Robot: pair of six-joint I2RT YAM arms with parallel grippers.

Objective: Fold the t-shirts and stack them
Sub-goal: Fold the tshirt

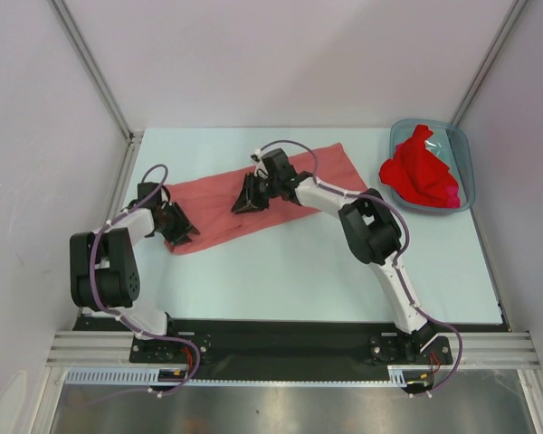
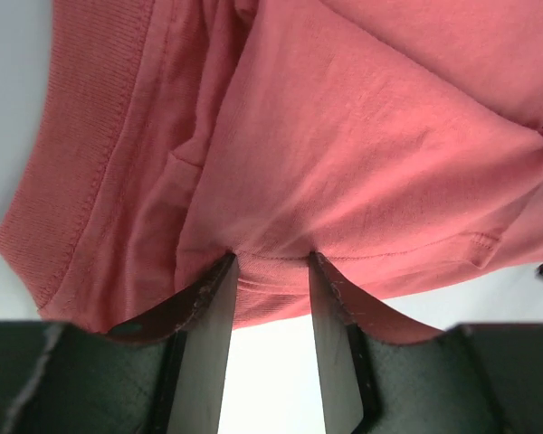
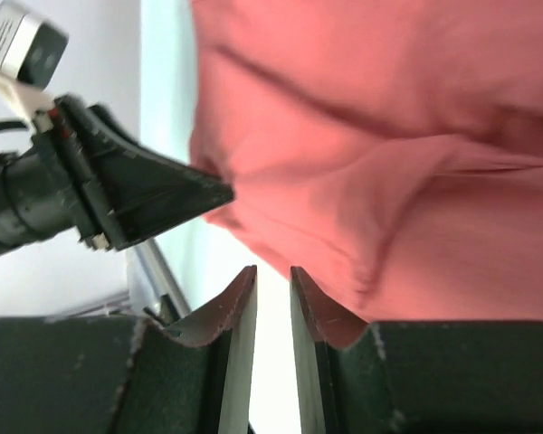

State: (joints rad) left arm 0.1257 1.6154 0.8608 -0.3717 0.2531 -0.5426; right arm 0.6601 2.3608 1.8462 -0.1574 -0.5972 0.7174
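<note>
A salmon-pink t-shirt (image 1: 219,192) lies folded into a long strip slanting across the table's middle. My left gripper (image 1: 183,233) is at the strip's left end. Seen from the left wrist, that gripper (image 2: 271,258) stands open, the shirt's hem (image 2: 271,289) lying loosely across the gap at its fingertips. My right gripper (image 1: 243,205) rests over the strip's middle. In its own view it (image 3: 272,269) is slightly open with nothing between its fingers, the pink cloth (image 3: 389,145) just beyond the tips. Brighter red t-shirts (image 1: 421,172) sit heaped in the bin.
The translucent blue-grey bin (image 1: 467,163) stands at the back right corner. White walls and metal frame posts (image 1: 90,68) close in the table at the back and sides. The left gripper's black finger (image 3: 154,185) shows in the right wrist view, touching the cloth's edge.
</note>
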